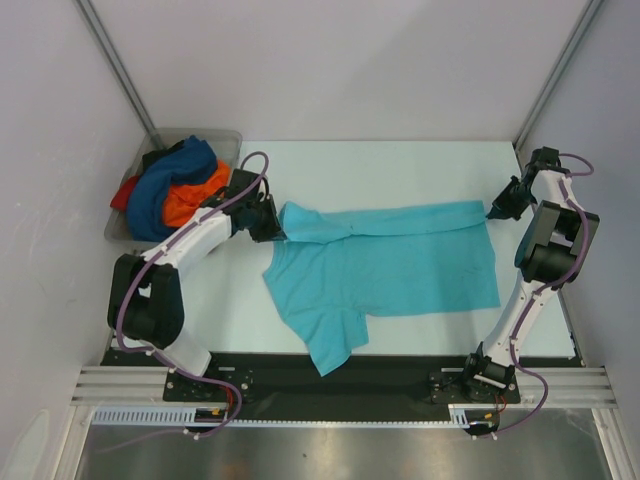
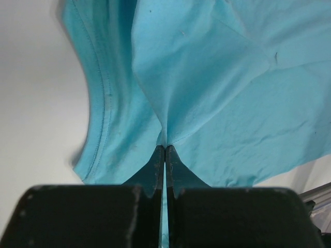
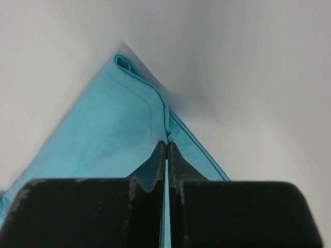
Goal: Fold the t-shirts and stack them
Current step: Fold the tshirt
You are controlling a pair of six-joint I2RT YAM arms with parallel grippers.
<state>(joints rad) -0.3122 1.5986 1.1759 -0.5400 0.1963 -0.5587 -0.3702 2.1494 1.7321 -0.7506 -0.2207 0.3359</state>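
Left claw [image 2: 164,147] is closed tight, its two black fingers pressed together on a pinch of the turquoise shirt [image 2: 222,93]. In its wrist view the cloth gathers into the tips and fans out beyond them, with a stitched hem running down the left side. The right claw [image 3: 166,143] is clamped just as tightly on a hemmed corner of the same shirt, and the cloth beyond its tips narrows to a point against the white table [image 3: 248,77]. From above, the part of the shirt nearest the arm bases is one sleeve [image 1: 335,350], which reaches toward the table's near edge. Beyond it the body lies spread flat across the middle of the table. The far edge of the shirt is turned over toward the near side in a narrow band that runs between the two claws, the left one at its left end and the right one at its right end. Whether that band rests on the body or is held just above it cannot be told. Farthest off, at the far left corner, a grey tray [image 1: 228,135] holds a heap of a blue shirt [image 1: 165,185], an orange shirt [image 1: 192,203] and a red shirt [image 1: 124,193].
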